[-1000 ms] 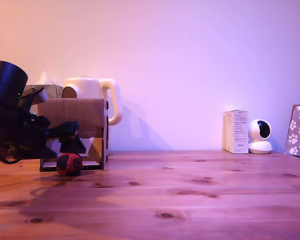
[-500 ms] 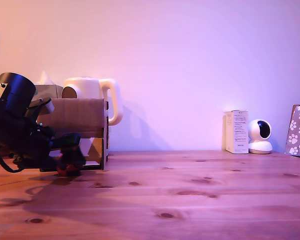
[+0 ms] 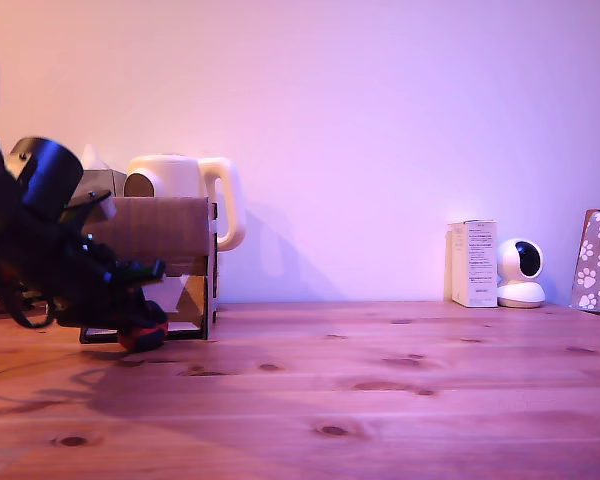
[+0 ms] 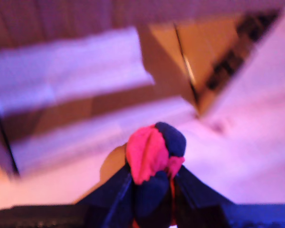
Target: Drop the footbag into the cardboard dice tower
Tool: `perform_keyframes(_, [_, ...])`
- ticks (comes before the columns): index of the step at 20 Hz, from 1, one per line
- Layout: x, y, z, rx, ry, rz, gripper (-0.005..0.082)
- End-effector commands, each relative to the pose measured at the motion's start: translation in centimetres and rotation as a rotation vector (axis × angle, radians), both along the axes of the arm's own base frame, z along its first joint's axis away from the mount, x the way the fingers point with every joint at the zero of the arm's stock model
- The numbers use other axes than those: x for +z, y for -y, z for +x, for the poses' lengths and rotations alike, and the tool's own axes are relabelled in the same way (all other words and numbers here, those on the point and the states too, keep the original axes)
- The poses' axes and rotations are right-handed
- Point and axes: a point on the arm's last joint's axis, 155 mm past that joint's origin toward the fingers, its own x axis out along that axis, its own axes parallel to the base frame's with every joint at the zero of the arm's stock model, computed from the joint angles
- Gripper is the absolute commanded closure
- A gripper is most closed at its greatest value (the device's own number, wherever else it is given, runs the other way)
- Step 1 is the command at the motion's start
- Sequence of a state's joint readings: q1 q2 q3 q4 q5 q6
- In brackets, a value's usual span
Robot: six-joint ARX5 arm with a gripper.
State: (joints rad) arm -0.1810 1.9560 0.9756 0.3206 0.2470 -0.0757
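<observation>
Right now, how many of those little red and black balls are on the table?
1. The footbag sits low on the table at the exterior view's left, between the fingers of the gripper, before the cardboard dice tower. The arm could hide another.

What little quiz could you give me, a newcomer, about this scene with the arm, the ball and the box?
1. True or false: the tool has its fingers on both sides of the ball.
2. What stands directly behind the cardboard box in the exterior view: (a) a cream kettle, (b) a lamp, (c) a bottle?
3. Is the ball up above the box or down near the table?

Key
1. True: the wrist view shows dark fingers flanking the ball.
2. (a).
3. Down near the table, in front of the box's lower opening.
</observation>
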Motion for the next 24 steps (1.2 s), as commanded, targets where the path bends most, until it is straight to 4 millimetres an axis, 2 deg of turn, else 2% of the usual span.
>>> perform_keyframes(1, [0.7, 0.1, -1.4, -0.015, -0.031, 0.000, 0.0643])
perform_keyframes(4, [3.3, 0.1, -2.8, -0.018, -0.054, -0.006, 0.0643])
perform_keyframes(7, [6.8, 0.4, -4.5, -0.046, -0.047, -0.029, 0.0643])
perform_keyframes(11, [12.1, 0.6, -5.3, -0.058, 0.054, -0.051, 0.0643])
perform_keyframes(14, [14.9, 0.5, -5.6, -0.060, 0.122, -0.062, 0.0642])
perform_keyframes(21, [20.6, 0.9, -3.6, -0.063, 0.363, -0.098, 0.0642])
perform_keyframes(24, [23.0, 0.3, -2.4, -0.023, 0.481, -0.090, 0.0642])
